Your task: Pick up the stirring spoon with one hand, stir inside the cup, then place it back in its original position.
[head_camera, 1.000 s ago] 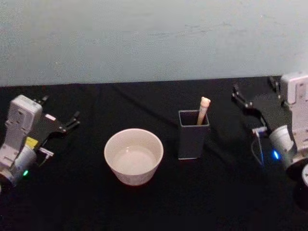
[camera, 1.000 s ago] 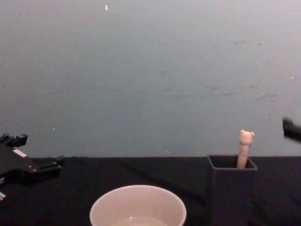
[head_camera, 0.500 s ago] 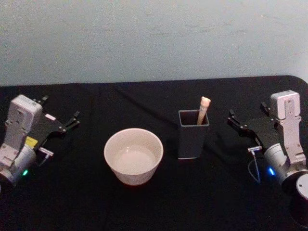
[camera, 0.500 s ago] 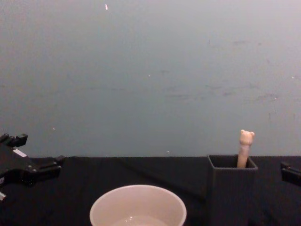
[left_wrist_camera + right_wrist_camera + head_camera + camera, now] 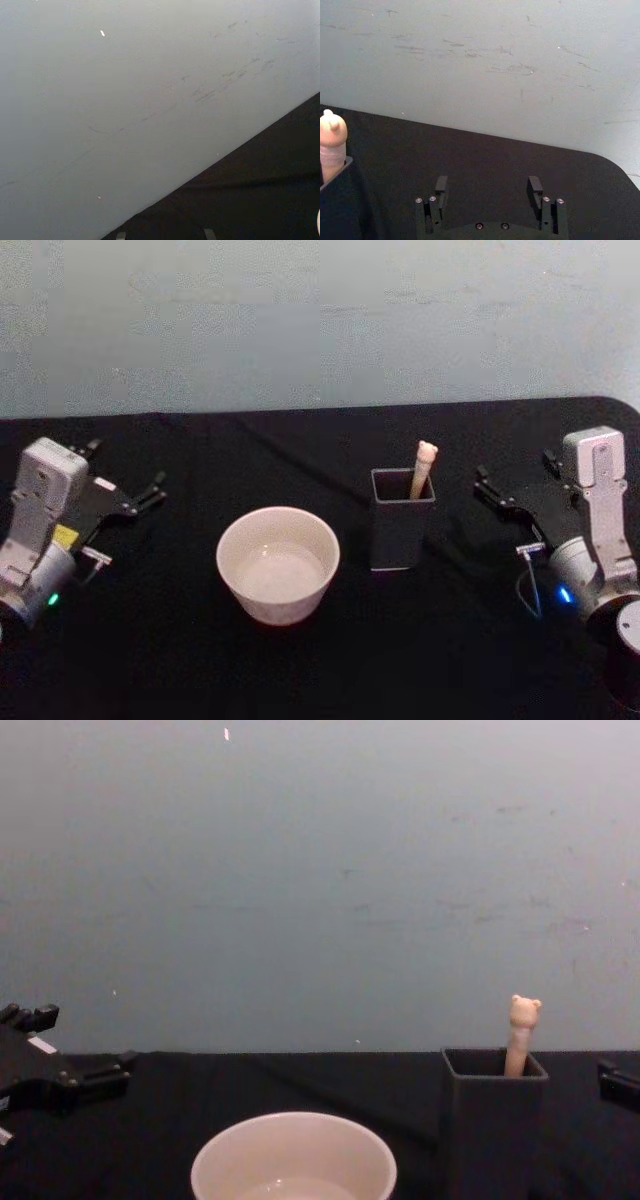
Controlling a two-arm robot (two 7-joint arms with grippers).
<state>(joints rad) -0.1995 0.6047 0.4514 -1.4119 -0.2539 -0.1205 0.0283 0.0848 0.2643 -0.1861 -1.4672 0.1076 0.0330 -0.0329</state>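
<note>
Spoon (image 5: 423, 468) standing nearly upright in the dark square holder (image 5: 402, 520), bear head up — just right of the cup (image 5: 278, 563). We see the right claw (image 5: 492, 491) close on the holder's right, fingers spread and pointing mostly toward the wall. The left claw (image 5: 150, 490), also spread, sits well apart beyond the cup. We judge the right arm nearer for a sideways reach to the handle.
</note>
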